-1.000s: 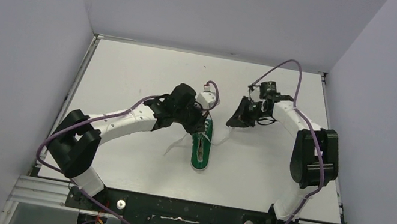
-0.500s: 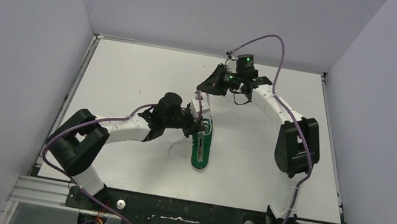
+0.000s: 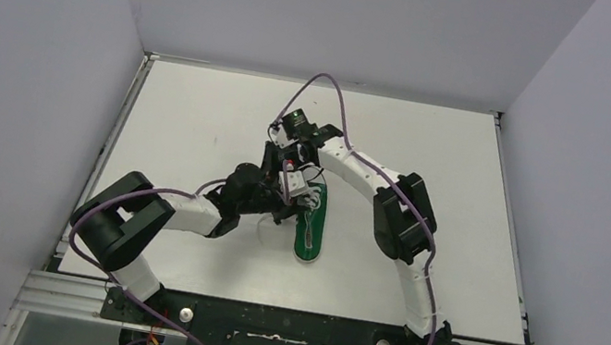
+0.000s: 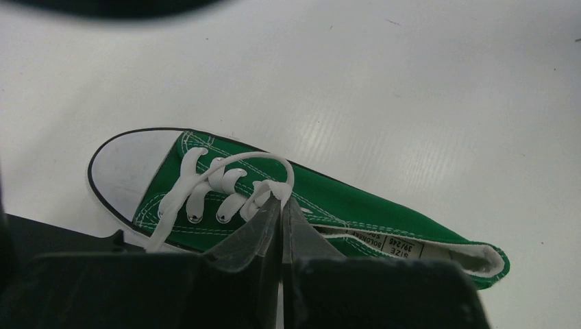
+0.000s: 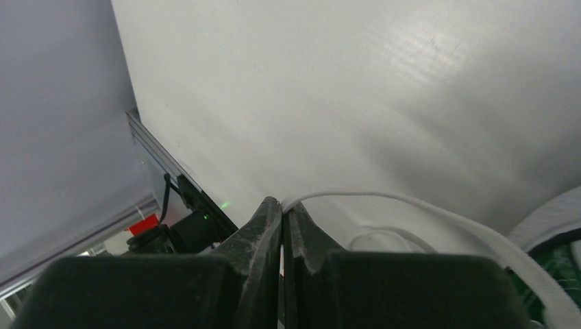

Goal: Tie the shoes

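The green sneaker (image 3: 311, 234) lies on the white table with its toe away from the arms' bases. It also shows in the left wrist view (image 4: 356, 202), with its white toe cap at left. My left gripper (image 4: 282, 197) is shut on a loop of white lace (image 4: 236, 159) above the eyelets. It sits at the shoe's left side in the top view (image 3: 286, 210). My right gripper (image 5: 283, 203) is shut on another white lace strand (image 5: 411, 205) that runs off to the right. It has reached across, just behind the left wrist (image 3: 275, 166).
The right arm (image 3: 375, 180) arcs over the table's middle and crosses behind the shoe. The left arm (image 3: 175, 204) lies low to the shoe's left. Grey walls enclose the table (image 3: 200, 108) on three sides.
The right arm swung from the table's right side across to the left, carrying its lace over to the left gripper. The left gripper drew back slightly toward its base.
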{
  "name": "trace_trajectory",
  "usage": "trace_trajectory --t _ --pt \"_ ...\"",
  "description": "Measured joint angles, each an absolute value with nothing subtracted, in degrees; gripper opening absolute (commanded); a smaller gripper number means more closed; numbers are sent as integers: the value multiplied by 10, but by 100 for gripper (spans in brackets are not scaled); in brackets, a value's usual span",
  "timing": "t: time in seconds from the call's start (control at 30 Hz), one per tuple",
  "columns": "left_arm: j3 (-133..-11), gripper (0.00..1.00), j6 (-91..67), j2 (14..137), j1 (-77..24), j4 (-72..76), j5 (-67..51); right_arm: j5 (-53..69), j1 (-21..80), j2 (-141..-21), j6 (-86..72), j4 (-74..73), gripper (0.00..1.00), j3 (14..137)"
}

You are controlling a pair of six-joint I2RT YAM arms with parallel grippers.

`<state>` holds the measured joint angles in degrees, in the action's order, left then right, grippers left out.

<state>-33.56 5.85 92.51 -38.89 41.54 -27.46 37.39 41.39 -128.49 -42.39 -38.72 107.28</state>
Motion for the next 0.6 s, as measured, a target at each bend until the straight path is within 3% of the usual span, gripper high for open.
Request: trace_trajectory --t 0.2,0.27,0.37,0.5,0.6 --pt "-305 0 58 929 -390 481 -276 396 422 -1321 -378 -470 3 1110" --pt "-303 0 58 936 -391 499 -276 404 423 -1333 -355 -499 13 1118" --pt "-303 0 52 949 -394 517 -278 408 421 -1339 -336 -527 38 1121" --pt "-302 0 37 957 -396 534 -279 435 402 -1336 -339 -530 58 1121" --pt "-302 0 22 957 -395 533 -279 448 379 -1335 -340 -533 64 1130"
